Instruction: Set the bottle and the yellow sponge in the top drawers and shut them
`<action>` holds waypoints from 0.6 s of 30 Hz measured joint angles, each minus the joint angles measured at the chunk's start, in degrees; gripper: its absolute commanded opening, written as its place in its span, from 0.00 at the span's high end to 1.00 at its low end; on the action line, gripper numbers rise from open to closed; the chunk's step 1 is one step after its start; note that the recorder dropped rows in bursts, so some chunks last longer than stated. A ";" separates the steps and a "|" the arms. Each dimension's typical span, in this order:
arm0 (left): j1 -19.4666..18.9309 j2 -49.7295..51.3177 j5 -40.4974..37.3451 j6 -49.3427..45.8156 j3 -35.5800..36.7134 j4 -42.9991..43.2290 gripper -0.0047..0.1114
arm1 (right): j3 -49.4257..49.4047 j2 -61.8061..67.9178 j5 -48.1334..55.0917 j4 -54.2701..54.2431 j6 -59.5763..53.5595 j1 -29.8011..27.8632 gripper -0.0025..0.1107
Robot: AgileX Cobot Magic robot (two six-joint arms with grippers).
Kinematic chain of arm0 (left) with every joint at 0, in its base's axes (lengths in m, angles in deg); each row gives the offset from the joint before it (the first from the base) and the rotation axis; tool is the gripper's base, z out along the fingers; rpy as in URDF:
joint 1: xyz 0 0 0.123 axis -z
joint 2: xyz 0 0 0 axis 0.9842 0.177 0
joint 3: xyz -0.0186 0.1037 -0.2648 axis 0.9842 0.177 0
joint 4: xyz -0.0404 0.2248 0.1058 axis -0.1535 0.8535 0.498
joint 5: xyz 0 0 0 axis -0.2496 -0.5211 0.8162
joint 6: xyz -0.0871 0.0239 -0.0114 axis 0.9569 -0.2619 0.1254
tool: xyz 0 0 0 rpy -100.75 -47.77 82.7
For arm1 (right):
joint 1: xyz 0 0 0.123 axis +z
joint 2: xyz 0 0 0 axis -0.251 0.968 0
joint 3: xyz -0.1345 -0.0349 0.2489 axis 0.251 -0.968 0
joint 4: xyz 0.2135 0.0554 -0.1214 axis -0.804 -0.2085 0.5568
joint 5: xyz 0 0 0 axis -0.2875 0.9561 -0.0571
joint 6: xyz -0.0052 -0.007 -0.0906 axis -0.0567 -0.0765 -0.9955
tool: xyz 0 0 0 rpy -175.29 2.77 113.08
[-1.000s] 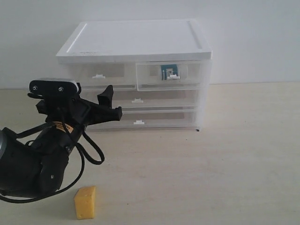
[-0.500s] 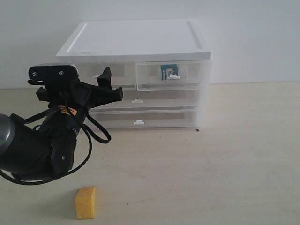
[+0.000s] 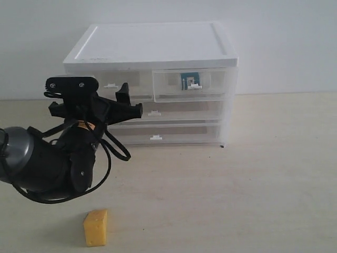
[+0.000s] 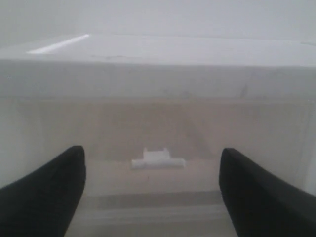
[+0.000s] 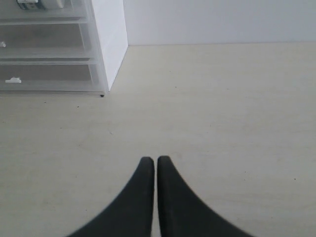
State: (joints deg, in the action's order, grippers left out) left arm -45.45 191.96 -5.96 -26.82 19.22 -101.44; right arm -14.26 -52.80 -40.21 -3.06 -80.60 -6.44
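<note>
Exterior view | left tool (image 3: 130,100) spread, facing top drawers (image 3: 168,83) | yellow sponge (image 3: 96,227) apart

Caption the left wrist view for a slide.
Open left gripper faces the left top drawer, its clip handle centred between the fingers.

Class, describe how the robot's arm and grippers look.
The left arm is black with a grey rounded joint, looped black cables, an orange label and a black camera bar. Both the left gripper and right gripper are black, tapering to rounded tips.
</note>
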 measured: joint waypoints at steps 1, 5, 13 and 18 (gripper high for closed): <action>0.00 0.51 0.66 -0.04 -0.13 -0.12 0.35 | 0.00 0.00 0.00 0.00 0.00 0.00 0.98; 0.00 1.92 2.35 -0.24 -0.13 -0.36 0.37 | 0.00 0.00 0.00 0.00 0.00 0.00 0.98; 0.00 1.95 2.98 -0.36 -0.16 -0.36 0.40 | 0.00 0.00 0.00 0.00 0.00 0.00 0.98; 0.00 1.95 3.02 -0.36 -1.14 -0.46 0.42 | 0.00 0.00 0.00 0.00 0.00 0.00 0.98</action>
State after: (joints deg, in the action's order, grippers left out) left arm -45.45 193.91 -2.94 -27.18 18.07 -101.90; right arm -14.26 -52.80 -40.21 -3.06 -80.60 -6.44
